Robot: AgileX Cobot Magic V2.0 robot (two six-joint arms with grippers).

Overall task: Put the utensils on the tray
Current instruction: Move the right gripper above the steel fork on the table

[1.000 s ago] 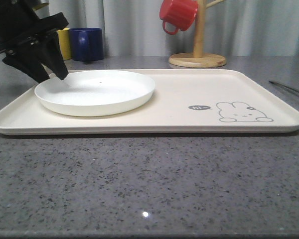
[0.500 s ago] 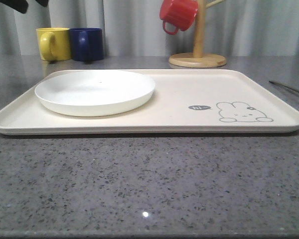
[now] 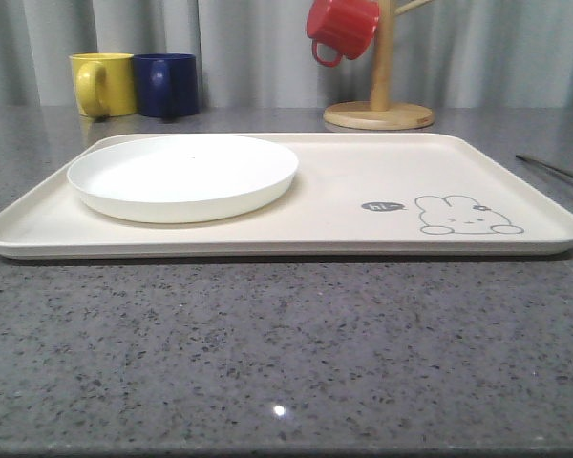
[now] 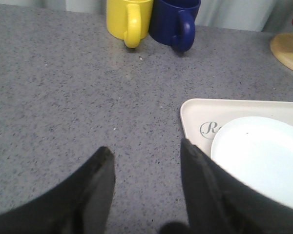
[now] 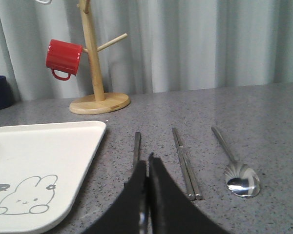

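The cream tray with its rabbit drawing lies across the counter. To its right, on the bare counter, lie the utensils: a fork, a pair of chopsticks and a spoon, side by side. In the front view they show as thin dark lines at the right edge. My right gripper is shut and hovers over the fork, hiding its tined end; I see nothing between its jaws. My left gripper is open over the counter beside the tray's corner.
A round white plate sits on the tray's left half. A yellow mug and a blue mug stand at the back left. A wooden mug tree with a red mug stands behind the tray.
My left arm, which was at the plate's left rim a second ago, has risen and left the front view. The tray and plate have stayed put.
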